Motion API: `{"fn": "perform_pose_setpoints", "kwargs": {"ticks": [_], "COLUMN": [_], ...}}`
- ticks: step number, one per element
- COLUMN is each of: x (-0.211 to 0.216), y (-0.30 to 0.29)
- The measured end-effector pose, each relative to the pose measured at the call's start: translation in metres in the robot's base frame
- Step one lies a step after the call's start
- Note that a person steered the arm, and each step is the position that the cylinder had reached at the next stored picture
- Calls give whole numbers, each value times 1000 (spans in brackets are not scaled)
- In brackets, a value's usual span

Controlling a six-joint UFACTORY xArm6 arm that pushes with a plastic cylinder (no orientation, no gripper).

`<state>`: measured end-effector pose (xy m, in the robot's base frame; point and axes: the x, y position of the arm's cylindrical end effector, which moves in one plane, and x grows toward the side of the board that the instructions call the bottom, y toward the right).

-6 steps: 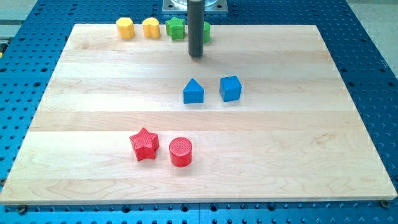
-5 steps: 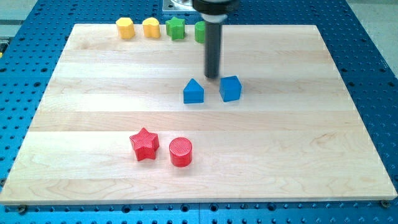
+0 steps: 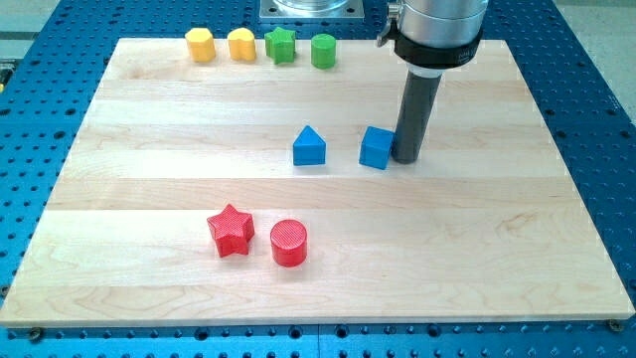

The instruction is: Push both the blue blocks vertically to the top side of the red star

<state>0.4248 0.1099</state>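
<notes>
The red star point(image 3: 231, 231) lies at the lower left of the wooden board point(image 3: 149, 149). A blue house-shaped block point(image 3: 309, 146) sits near the board's middle, above and right of the star. A blue cube point(image 3: 376, 148) sits just to its right. My tip point(image 3: 406, 159) is down on the board, touching the right side of the blue cube. The rod rises from there to the arm's head at the view's top.
A red cylinder point(image 3: 288, 243) stands right next to the red star. Along the top edge stand two yellow blocks point(image 3: 201, 45) point(image 3: 241, 44), a green star point(image 3: 281, 46) and a green cylinder point(image 3: 323, 51).
My tip moved from the top middle down and to the right, passing above the blue blocks, to the right side of the blue cube. The cube shifted slightly.
</notes>
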Motion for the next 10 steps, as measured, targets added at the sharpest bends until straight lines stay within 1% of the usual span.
{"fn": "perform_pose_setpoints", "kwargs": {"ticks": [1,2,3,4,6,7,8,9,10], "x": [0,0,11,20,20,30,23,23,44], "y": [-14,-42,-71,-115,-175,-190,-218,-228,-209]}}
